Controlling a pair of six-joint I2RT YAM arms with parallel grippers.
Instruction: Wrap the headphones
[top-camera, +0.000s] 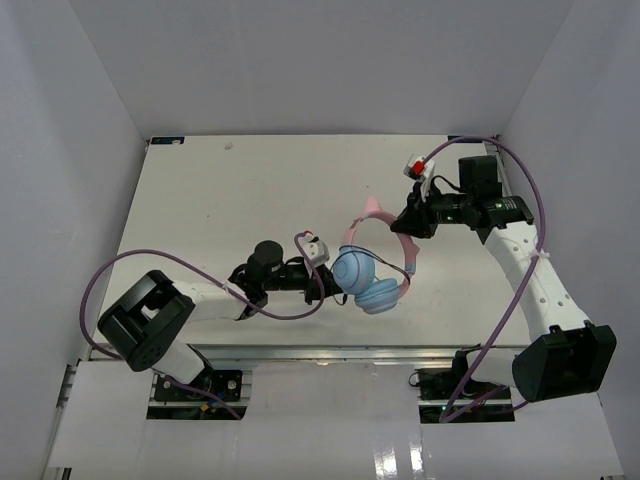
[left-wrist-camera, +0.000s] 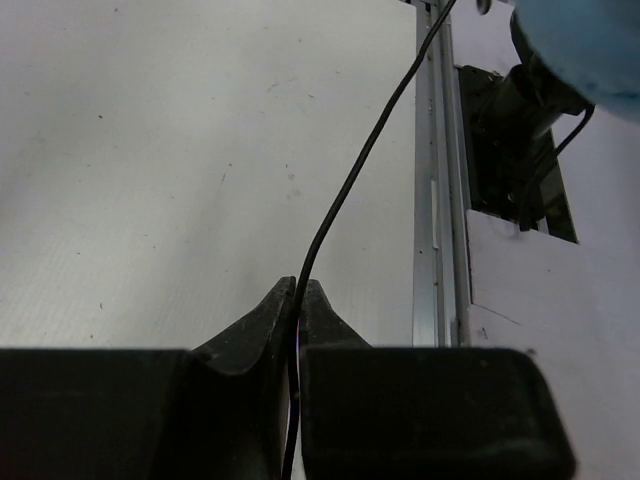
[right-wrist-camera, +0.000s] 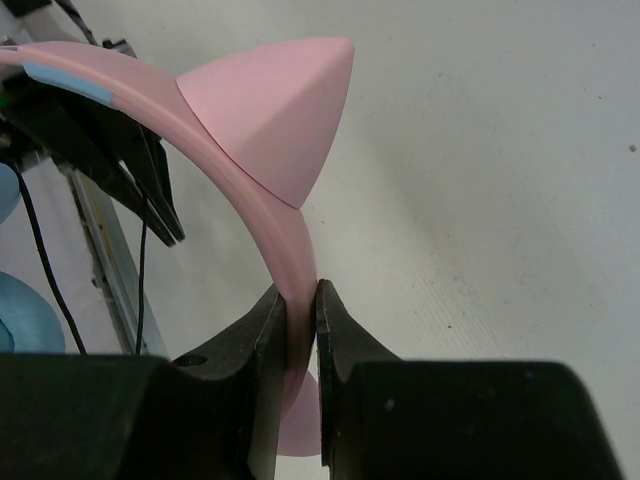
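Finding one: my right pincer (right-wrist-camera: 298, 300) was clenched on the pink headband (right-wrist-camera: 255, 195) of the headphones (top-camera: 372, 275), just below one pink ear (right-wrist-camera: 275, 110). The set was held over the bench (top-camera: 220, 200) with its light-blue ear cups (top-camera: 355, 270) hanging on the near side.

Finding two: my left pincer (left-wrist-camera: 297, 290), just left of the headphones, was clamped on the thin black cord (left-wrist-camera: 350, 190). The cord ran in one slack line from that grip up toward an ear cup.

Assessment: I saw the cord already passing across a cup and round the headband. I judged both grips secured and the winding itself already begun; part of it remained.

Surroundings: the bench under the headphones was white, matt and lightly speckled. A metal rail (left-wrist-camera: 437, 200) edged it on the near side of the headphones. Plain white walls (top-camera: 300, 70) closed in behind and to either side of them. Purple cables (top-camera: 120, 265) looped from both arms.
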